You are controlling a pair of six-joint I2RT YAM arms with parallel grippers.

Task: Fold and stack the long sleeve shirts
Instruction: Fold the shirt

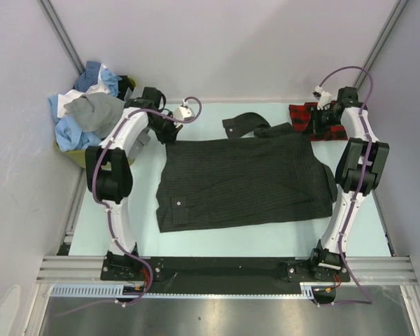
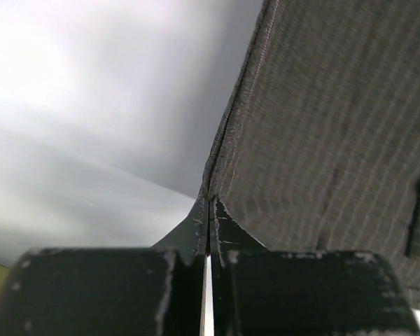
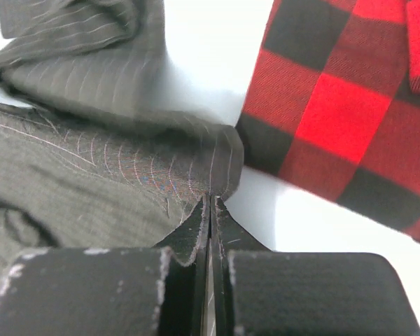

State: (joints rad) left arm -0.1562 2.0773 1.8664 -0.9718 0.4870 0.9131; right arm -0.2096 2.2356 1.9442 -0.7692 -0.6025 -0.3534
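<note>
A dark charcoal pinstriped shirt [image 1: 245,180] lies spread on the table between my arms, a sleeve cuff near its front left, a sleeve curling out at the back. My left gripper [image 1: 169,133] is shut on its far left edge; the cloth [image 2: 322,119] hangs taut from the fingertips [image 2: 208,203]. My right gripper [image 1: 320,124] is shut on its far right edge [image 3: 161,175], pinched at the fingertips [image 3: 210,199]. A red-and-black plaid shirt [image 1: 306,117] lies folded at the back right, also in the right wrist view [image 3: 336,105].
A pile of blue, white and grey shirts [image 1: 91,112] sits in a yellow-green bin [image 1: 71,154] at the back left. Grey walls enclose the table [image 1: 217,241] on three sides. A metal rail [image 1: 224,269] runs along the near edge.
</note>
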